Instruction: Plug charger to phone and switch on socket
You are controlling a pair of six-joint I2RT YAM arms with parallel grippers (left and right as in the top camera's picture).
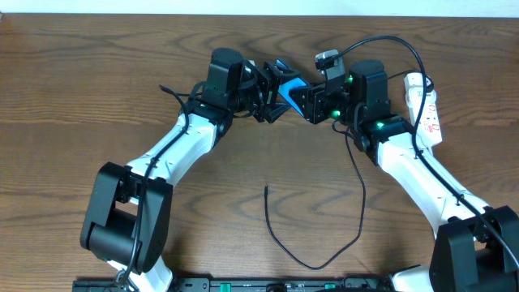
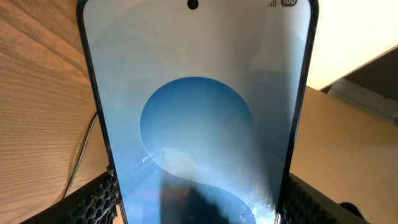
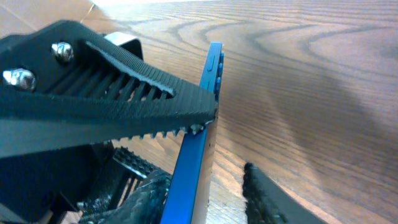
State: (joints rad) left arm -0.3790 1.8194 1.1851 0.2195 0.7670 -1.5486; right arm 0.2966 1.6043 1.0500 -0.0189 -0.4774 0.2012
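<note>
Both arms had met at the far middle of the brown wood-grain table (image 1: 81,81), with the small black-edged smartphone (image 1: 288,84) raised off the wood between them. The left claw (image 1: 276,93) was clamped on it. In the left wrist view the light-blue screen with its round blue shape (image 2: 199,124) filled the frame, and a textured black finger (image 2: 96,199) pressed against each long edge near the bottom.

The right claw (image 1: 298,98) stood spread around the same smartphone from the other side. Seen edge-on from the right wrist, the blue rim (image 3: 193,162) rose between the two fingers. The toothed upper finger (image 3: 124,93) touched the rim near its top, while the lower finger sat apart from it, with bare wood showing in the gap.

The long thin black charger cable (image 1: 316,264) lay loose on the table nearer the arm bases. Its free tip pointed up at the middle of the table, well apart from the smartphone, and the line looped down and back up towards the right arm, where I lost it. The narrow white power strip with red marks (image 1: 428,109) lay at the far right, just beside the right arm.
</note>
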